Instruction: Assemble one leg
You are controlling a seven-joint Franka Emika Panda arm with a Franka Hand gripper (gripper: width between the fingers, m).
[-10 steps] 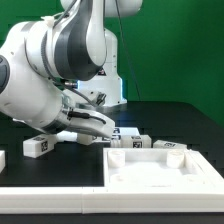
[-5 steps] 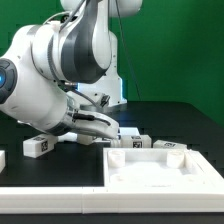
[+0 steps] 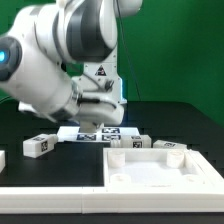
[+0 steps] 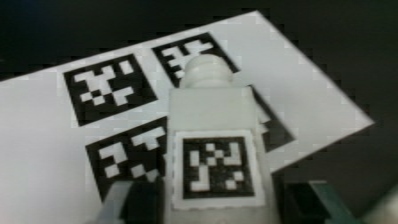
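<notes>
In the wrist view a white leg (image 4: 217,130) with a black-and-white tag on its side sits between my gripper's (image 4: 221,203) two dark fingers (image 4: 139,200). The jaws are shut against its sides. The leg hangs over the marker board (image 4: 71,150). In the exterior view my gripper (image 3: 99,108) is raised above the marker board (image 3: 92,133), and the held leg is mostly hidden by the hand. Another leg (image 3: 38,145) lies at the exterior view's left. Two more legs (image 3: 131,143) (image 3: 170,147) lie behind the panel.
The large flat white square panel (image 3: 160,170) with raised rims lies at the front, toward the exterior view's right. A small white part (image 3: 2,160) shows at the exterior view's left edge. A white strip runs along the table's front edge.
The arm has moved slightly up and toward the exterior view's right. The gripper has risen from table level near the legs to above the marker board, with a leg in it.
</notes>
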